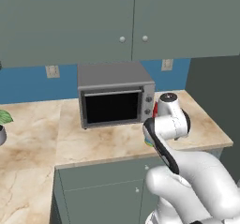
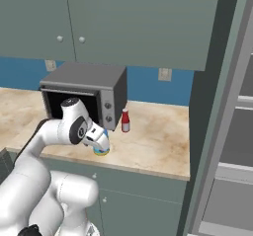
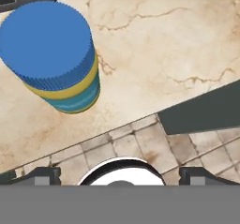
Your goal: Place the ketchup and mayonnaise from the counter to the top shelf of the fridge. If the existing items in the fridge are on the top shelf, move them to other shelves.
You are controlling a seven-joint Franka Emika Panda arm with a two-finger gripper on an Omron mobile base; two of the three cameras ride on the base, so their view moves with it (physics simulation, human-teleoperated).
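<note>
End effector (image 3: 120, 176) hanging released, jaws spread wide, above the table (image 3: 178, 45) edge; mayonnaise (image 3: 51, 54) standing ahead and left of it, untouched; ketchup (image 2: 125, 120) sitting beyond.

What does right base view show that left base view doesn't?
Right base view alone: the fridge with its white-rimmed shelves.
Left base view alone: a potted plant at the far left edge, and the microwave's dark door seen head-on.
Both: part of the ketchup beside the microwave, part of the mayonnaise by the hand, the microwave, the counter, the upper cabinets, the blue wall with outlets, and the white arm bent over the counter's front edge.
</note>
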